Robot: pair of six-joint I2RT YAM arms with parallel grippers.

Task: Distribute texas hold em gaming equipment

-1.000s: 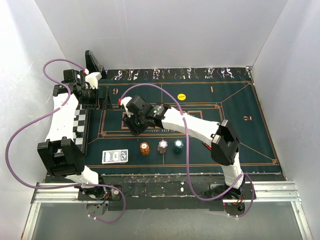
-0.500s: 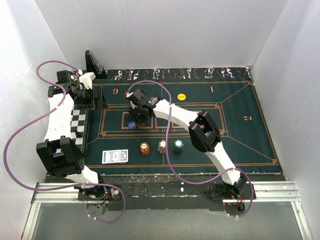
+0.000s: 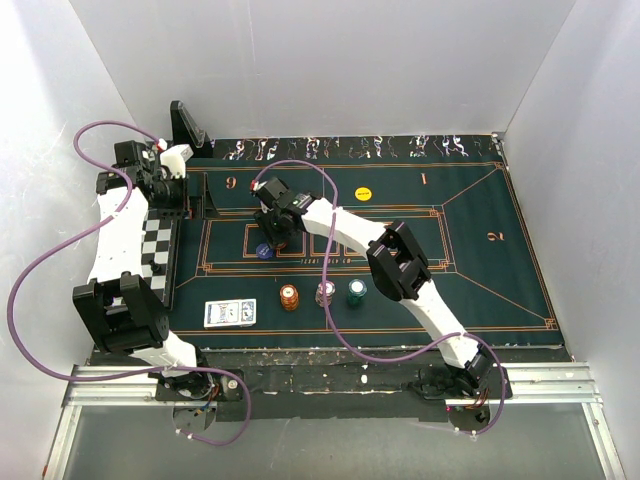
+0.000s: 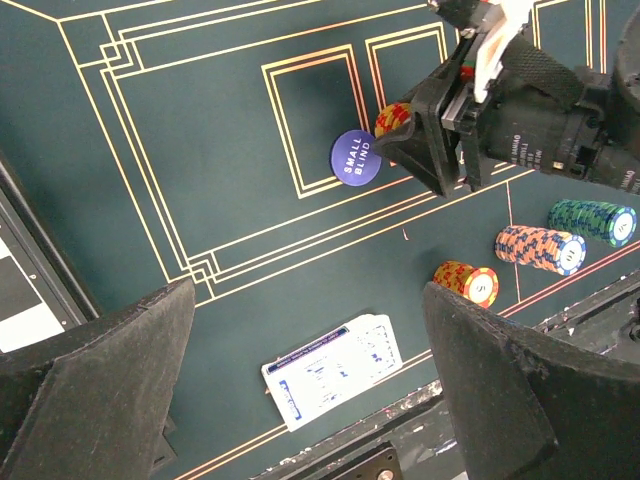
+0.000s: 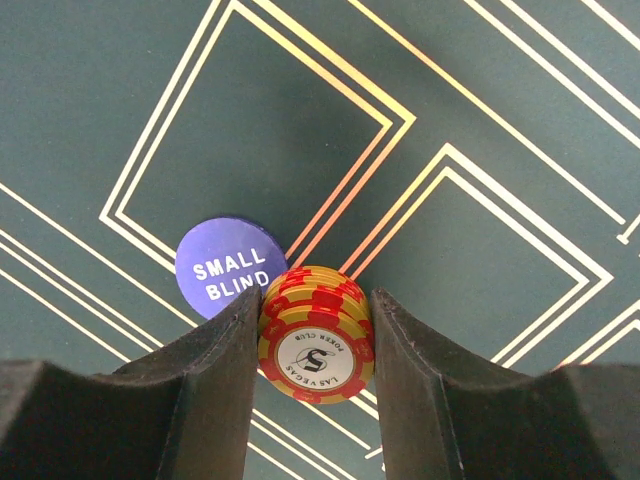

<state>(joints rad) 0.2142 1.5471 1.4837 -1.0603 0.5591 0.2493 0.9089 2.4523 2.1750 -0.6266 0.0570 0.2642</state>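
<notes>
Where the right arm reaches across the dark green mat (image 3: 470, 270), a short stack of red-and-yellow chips (image 5: 316, 345) is held by the right gripper (image 5: 315, 310). Its jaws are set about halfway apart and are pressed against the stack on both sides. The top chip's white face is turned up to the wrist camera. A blue disc (image 5: 225, 265) marked SMALL BLIND is laid flat on the mat just beside the stack, and its edge is overlapped by the stack in the wrist view. Whether the stack is rested on the mat or raised off it cannot be told.

The left gripper (image 4: 308, 293) is spread to its widest above the left part of the mat, and nothing is held between its fingers.

Near the front edge of the mat, a deck of blue-backed cards (image 3: 229, 313) is laid flat. To its right, three chip stacks are stood in a row, slightly apart: an orange stack (image 3: 289, 297), a white stack (image 3: 324, 293) and a teal stack (image 3: 357, 291). A yellow disc (image 3: 363, 193) is placed on the far part of the mat, well apart from the rest. A chequered board (image 3: 160, 250) is seen along the mat's left edge, under the left arm.
</notes>
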